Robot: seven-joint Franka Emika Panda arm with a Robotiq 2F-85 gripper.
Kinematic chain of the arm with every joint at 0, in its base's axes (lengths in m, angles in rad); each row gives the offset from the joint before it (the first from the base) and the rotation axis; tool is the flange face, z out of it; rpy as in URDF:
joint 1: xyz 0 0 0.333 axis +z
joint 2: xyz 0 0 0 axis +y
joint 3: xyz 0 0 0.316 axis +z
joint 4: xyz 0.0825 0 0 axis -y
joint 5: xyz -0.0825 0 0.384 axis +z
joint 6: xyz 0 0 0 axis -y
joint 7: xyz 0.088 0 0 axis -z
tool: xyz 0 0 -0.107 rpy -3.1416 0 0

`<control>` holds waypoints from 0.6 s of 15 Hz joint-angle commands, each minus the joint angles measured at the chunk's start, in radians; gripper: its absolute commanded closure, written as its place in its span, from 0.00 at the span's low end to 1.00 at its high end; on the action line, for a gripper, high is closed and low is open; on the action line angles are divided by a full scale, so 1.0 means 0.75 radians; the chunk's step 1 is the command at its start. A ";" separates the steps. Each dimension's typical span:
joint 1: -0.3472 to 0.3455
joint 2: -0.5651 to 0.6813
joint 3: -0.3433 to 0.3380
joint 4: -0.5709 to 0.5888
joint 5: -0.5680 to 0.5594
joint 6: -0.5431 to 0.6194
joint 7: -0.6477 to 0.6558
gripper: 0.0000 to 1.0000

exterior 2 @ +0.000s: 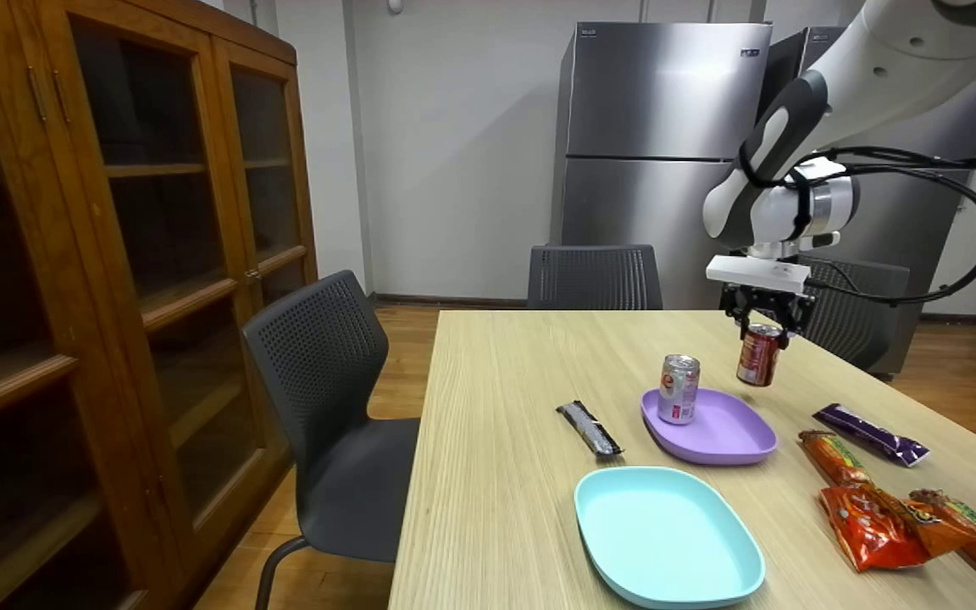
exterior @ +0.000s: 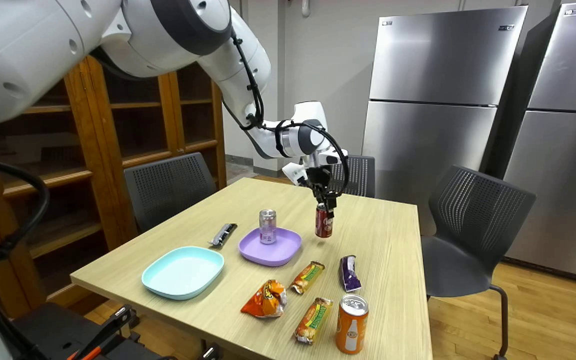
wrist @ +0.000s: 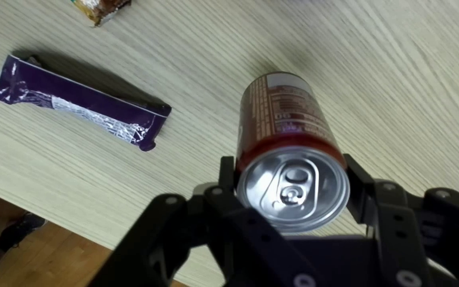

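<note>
My gripper point(exterior: 327, 206) is shut on a dark red can point(exterior: 323, 223), with a black finger on each side near its top. The can also shows in an exterior view point(exterior 2: 758, 360), slightly tilted and seemingly just above the table. In the wrist view, the silver lid of the red can point(wrist: 293, 195) faces the camera, between the fingertips point(wrist: 289, 169). A silver-pink can point(exterior: 268, 227) stands upright on a purple plate point(exterior: 274, 257) beside the gripper. A purple wrapped bar point(exterior: 349, 274) lies nearby on the table; it shows at the left in the wrist view point(wrist: 82, 101).
A teal plate point(exterior: 183, 272) and a black-silver wrapped bar point(exterior 2: 590, 428) lie on the table point(exterior: 383, 230). Two orange-green bars point(exterior: 308, 277), an orange snack bag point(exterior: 266, 300) and an orange can point(exterior: 352, 325) are near the front edge. Chairs point(exterior: 468, 235) stand around the table.
</note>
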State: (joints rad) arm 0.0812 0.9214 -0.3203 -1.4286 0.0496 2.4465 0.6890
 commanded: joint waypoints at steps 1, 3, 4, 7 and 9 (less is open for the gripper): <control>0.040 -0.139 0.015 -0.163 -0.040 0.051 0.035 0.61; 0.073 -0.183 0.008 -0.232 -0.048 0.077 0.046 0.61; 0.087 -0.205 0.007 -0.266 -0.051 0.089 0.048 0.61; 0.132 -0.272 0.004 -0.374 -0.067 0.125 0.072 0.61; 0.161 -0.312 0.001 -0.439 -0.083 0.139 0.089 0.61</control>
State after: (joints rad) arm 0.1712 0.7860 -0.3194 -1.6347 0.0303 2.5215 0.7098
